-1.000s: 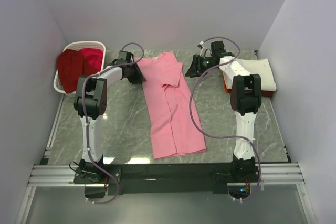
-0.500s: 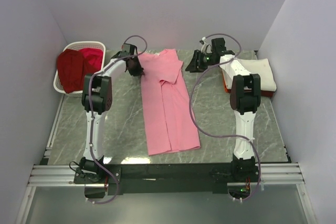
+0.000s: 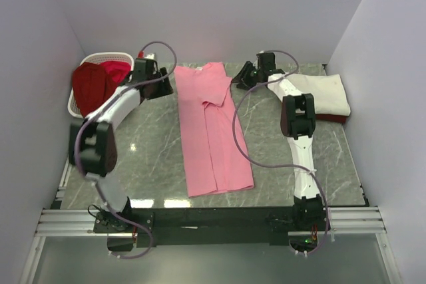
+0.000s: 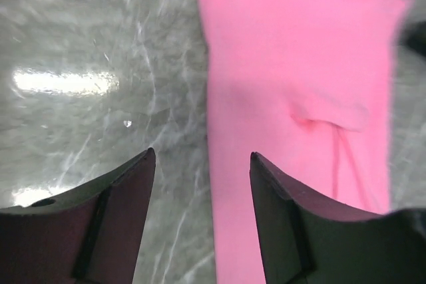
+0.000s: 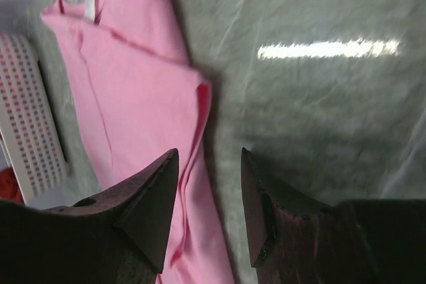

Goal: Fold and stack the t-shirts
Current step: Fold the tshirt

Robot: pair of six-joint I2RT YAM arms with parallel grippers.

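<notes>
Overhead camera sits high behind the arm bases (image 3: 120, 221), tilted down and forward, and it takes in the whole marble table (image 3: 146, 157) right to the far edge. Left wrist camera is in close, looking almost straight down past the dark fingers of the left gripper (image 4: 202, 154). Right wrist camera is just as near, peering past the right gripper (image 5: 210, 151) and across toward the white slatted basket (image 5: 26, 118) at its left edge. All three views share the pink t-shirt (image 3: 210, 124) and the marble beside it.

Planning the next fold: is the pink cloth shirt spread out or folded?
Folded lengthwise: the pink cloth shirt lies as a narrow strip, one side lapped over.
</notes>
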